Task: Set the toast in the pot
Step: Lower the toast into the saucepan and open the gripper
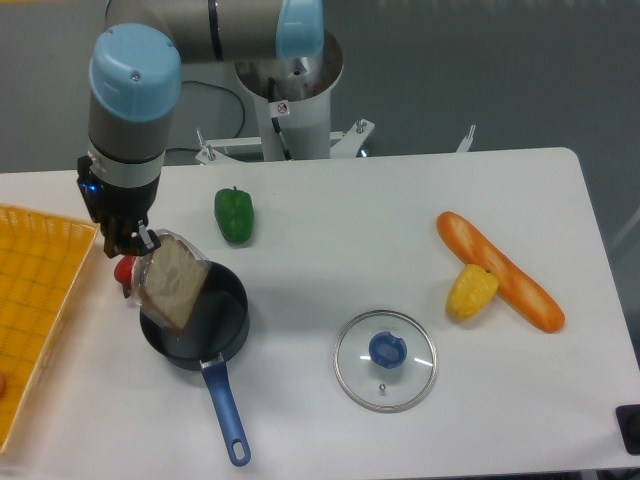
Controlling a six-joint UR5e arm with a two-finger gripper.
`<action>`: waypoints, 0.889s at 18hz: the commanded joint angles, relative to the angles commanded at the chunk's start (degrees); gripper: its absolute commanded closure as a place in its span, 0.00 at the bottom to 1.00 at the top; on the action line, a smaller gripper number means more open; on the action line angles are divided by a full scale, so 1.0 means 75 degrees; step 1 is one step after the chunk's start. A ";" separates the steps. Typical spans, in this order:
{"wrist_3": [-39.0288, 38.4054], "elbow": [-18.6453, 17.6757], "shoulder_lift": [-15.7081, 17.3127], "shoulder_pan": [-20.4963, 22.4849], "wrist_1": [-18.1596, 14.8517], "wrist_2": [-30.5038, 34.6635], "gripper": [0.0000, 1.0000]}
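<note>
The toast (172, 281), a pale slice with a brown crust in clear plastic, hangs tilted over the left side of the pot (205, 335), its lower edge at or just inside the rim. The pot is a small black saucepan with a blue handle (226, 414) pointing toward the table's front edge. My gripper (138, 243) is shut on the toast's upper left corner, just above and left of the pot. A small red object (124, 270) shows partly behind the toast.
A yellow basket (35, 300) lies at the left edge. A green pepper (234, 213) sits behind the pot. A glass lid with a blue knob (386, 359) lies right of the pot. An orange baguette (500, 270) and a yellow pepper (470, 291) lie at the right.
</note>
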 joint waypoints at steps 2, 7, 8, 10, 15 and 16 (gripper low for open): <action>0.0023 0.0000 0.0000 0.0000 0.0047 0.0012 0.30; 0.0270 -0.0012 0.0011 -0.0012 0.0059 0.0175 0.00; 0.0270 -0.0012 0.0011 -0.0012 0.0059 0.0187 0.00; 0.0316 -0.0012 0.0035 -0.0012 0.0059 0.0199 0.00; 0.1393 -0.0257 0.0093 0.0000 0.0059 0.1006 0.00; 0.1580 -0.0293 0.0117 -0.0012 0.0047 0.1251 0.00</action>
